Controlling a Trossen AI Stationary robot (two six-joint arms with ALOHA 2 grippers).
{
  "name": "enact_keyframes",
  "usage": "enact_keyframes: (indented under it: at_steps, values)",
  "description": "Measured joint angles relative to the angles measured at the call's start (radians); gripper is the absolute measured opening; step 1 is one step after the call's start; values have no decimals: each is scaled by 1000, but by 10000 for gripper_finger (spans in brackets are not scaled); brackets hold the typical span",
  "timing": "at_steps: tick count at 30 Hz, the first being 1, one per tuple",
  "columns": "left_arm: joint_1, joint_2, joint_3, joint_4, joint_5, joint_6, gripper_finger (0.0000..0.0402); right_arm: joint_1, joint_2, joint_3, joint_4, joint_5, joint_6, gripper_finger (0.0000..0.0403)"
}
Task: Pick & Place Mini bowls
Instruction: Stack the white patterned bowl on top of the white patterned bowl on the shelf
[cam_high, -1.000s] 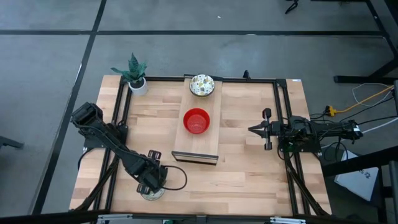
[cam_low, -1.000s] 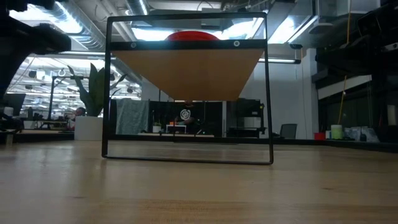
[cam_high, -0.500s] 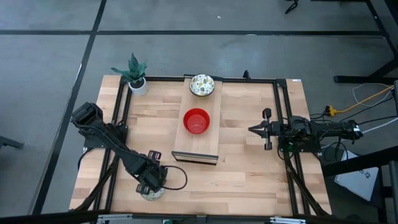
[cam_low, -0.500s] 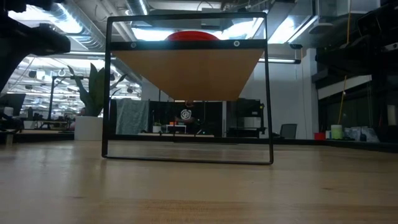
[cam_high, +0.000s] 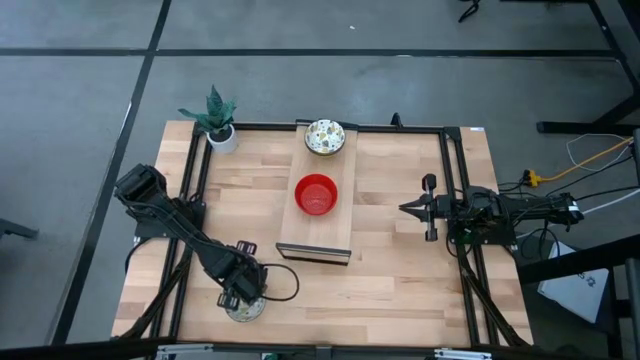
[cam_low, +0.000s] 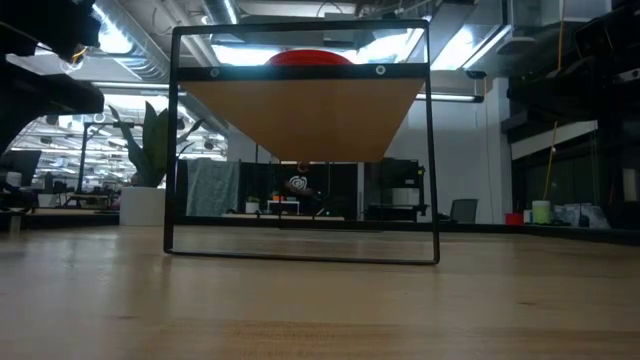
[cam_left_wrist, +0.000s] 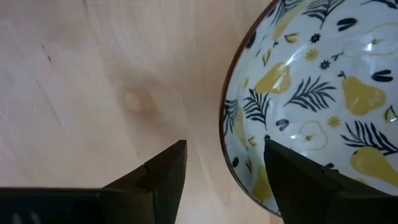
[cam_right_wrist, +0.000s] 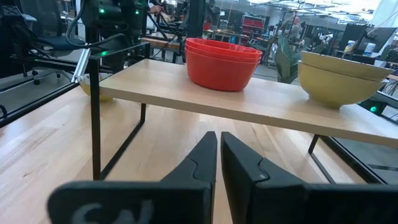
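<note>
On the raised wooden shelf (cam_high: 315, 225) sit stacked glossy red bowls (cam_high: 317, 194) and patterned cream bowls (cam_high: 325, 136). Left tool (cam_left_wrist: 225, 167), spread, straddles the last pear-patterned bowl (cam_left_wrist: 311, 99) near-left of the shelf; right tool (cam_right_wrist: 219, 155) waits, pressed together.

A small white pot with a green plant (cam_high: 217, 124) stands just left of the raised wooden shelf's (cam_high: 316, 228) far end.

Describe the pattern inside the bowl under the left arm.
Yellow pears and dark leaf sprigs on white bowl; clearest in left wrist view.
</note>
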Motion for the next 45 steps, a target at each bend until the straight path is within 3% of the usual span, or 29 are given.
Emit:
enact_keyframes:
  at_steps: [26,45]
  values:
    - [4,0,-1,123,-29,0,194,0,0,0,0,0,0,26]
    - [17,-67,-1,78,-37,-24,145,0,0,0,0,0,0,26]
